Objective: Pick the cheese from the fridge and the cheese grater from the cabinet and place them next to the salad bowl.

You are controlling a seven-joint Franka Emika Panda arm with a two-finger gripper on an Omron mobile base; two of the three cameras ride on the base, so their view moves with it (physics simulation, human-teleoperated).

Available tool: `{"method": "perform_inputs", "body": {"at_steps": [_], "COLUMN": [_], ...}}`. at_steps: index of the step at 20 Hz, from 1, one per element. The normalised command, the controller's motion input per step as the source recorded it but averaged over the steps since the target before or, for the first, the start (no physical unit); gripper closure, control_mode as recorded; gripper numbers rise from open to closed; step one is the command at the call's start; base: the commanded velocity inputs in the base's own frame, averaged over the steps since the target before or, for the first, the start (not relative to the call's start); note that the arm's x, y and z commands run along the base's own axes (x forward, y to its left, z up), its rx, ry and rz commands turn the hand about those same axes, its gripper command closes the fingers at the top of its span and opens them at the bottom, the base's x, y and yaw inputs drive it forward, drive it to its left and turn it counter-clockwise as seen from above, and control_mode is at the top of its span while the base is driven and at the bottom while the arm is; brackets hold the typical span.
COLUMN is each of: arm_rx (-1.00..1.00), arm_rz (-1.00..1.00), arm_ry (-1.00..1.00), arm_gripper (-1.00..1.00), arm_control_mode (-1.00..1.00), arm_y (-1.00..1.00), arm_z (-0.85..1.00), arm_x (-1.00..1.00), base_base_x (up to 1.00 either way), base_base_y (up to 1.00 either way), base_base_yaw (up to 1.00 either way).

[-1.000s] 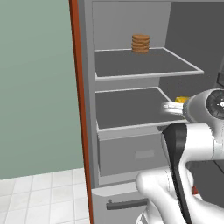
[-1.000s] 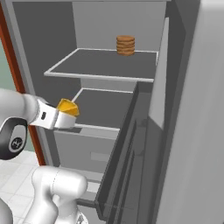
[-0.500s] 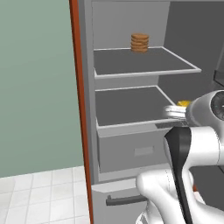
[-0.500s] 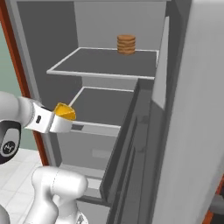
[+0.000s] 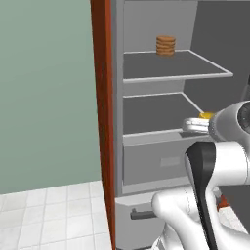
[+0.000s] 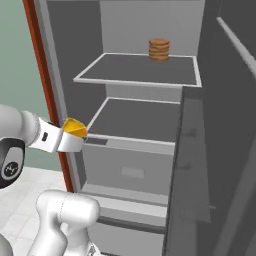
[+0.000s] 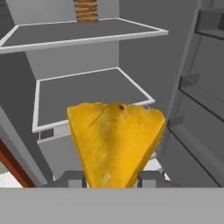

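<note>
Just outside the open fridge (image 6: 145, 95), the fingers (image 7: 148, 178) clasped the cheese (image 6: 74, 127); carrying it level past the shelf edge (image 6: 131, 140) seemed wisest.

You see the cheese (image 7: 114, 142) big and yellow, held tight between the two finger tips (image 7: 148, 178) of the gripper (image 7: 111, 178). Behind it is the open fridge (image 7: 175, 52) with two grey shelves. A brown stack (image 7: 86, 10) sits on the top shelf.
</note>
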Motion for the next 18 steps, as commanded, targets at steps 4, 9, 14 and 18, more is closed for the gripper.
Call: {"method": "perform_inputs", "body": {"at_steps": [4, 9, 14, 18], "arm_rx": [0.00, 0.00, 0.00, 0.00], "arm_rz": [0.00, 0.00, 0.00, 0.00], "arm_ry": [0.00, 0.00, 0.00, 0.00], "arm_gripper": [1.00, 1.00, 1.00, 1.00], "arm_control_mode": [1.00, 1.00, 1.00, 1.00], "arm_y": [0.00, 0.00, 0.00, 0.00], "arm_z": [0.00, 0.00, 0.00, 0.00], "arm_x": [0.00, 0.00, 0.00, 0.00], "base_base_x": [-0.19, -0.22, -0.15, -0.28], "base_base_y": [0.83, 0.96, 0.92, 0.26], "base_base_yaw": [0.00, 0.00, 0.00, -0.49]}}
